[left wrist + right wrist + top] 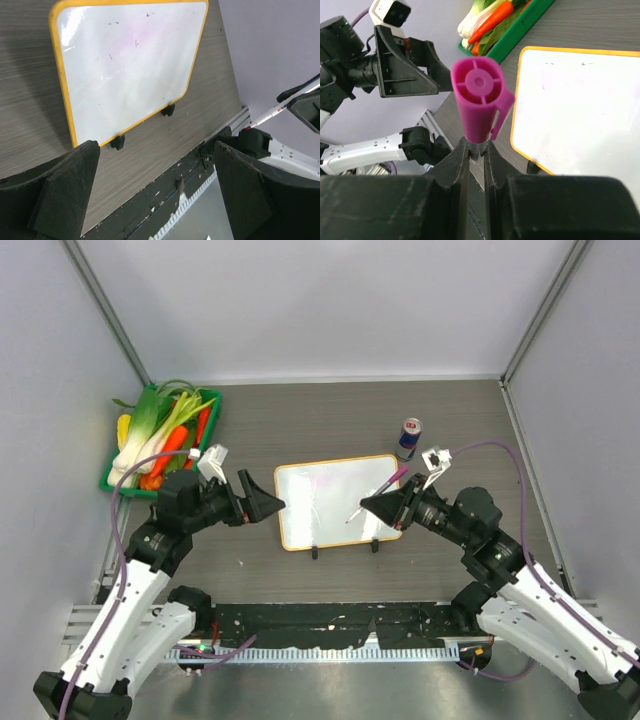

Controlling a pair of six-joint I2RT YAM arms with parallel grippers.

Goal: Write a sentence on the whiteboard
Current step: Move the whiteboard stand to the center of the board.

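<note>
In the middle of the brown tabletop (330, 420) lies the whiteboard (330, 500). It is a small white board with round corners and a thin orange frame. Two little black clip feet (117, 142) sit on its long edge, the edge near the arms. The white face shows a faint pink smudge and a few tiny dark specks.

The left arm (150, 540) reaches in from the left. Its jaws are spread wide and hold nothing. They sit just beside the left edge of the board, and they point at it. From the left wrist you can see the two black fingers (70, 190) far apart, with the board between them and farther off.

The right arm (500, 550) reaches in from the right. Its jaws are pressed tight on a marker (385, 487), pinching it. The marker has a pink cap stuck on its back end and a white body. It slants down to the left, and its tip is over the right part of the board. I cannot tell if the tip touches the board.

Behind the board, a bit to the right, stands a blue and red can (410, 437). At the far left is a green tray (105, 485) full of vegetables: a carrot, leeks and something yellow.
</note>
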